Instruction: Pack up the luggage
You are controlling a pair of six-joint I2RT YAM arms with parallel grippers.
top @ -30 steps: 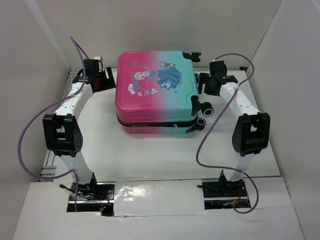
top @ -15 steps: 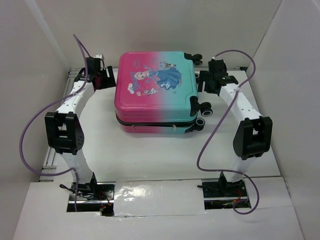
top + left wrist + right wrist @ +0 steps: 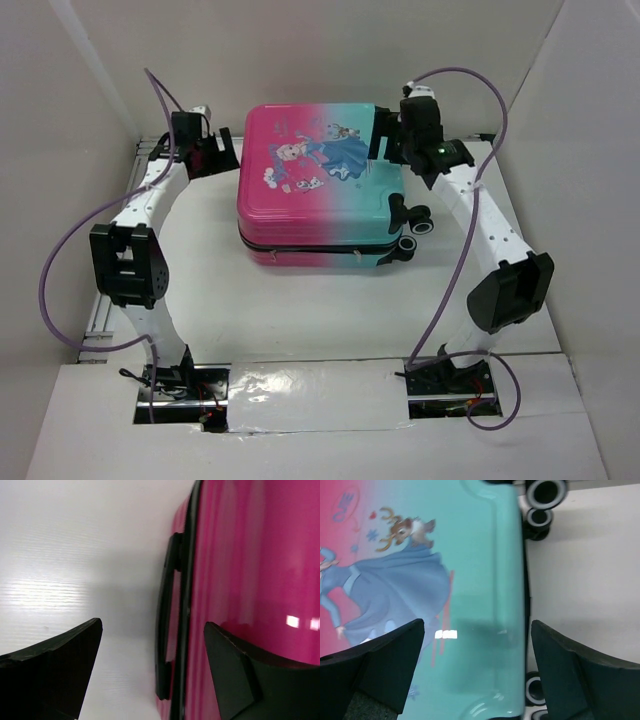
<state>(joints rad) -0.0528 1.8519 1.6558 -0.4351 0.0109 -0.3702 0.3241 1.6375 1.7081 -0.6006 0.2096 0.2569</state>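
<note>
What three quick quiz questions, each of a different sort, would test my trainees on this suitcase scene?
1. True or false: the suitcase lies open.
2. The left gripper is next to the suitcase's: A) pink side, B) teal side, C) top.
3. Fill in: the right gripper is ____ (open or shut).

Key: 1 false, it is closed; 2 A; 3 open.

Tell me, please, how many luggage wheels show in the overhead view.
2: an upper wheel and a lower wheel, together at the luggage's near right corner. Others may be hidden beneath the right gripper.
</note>
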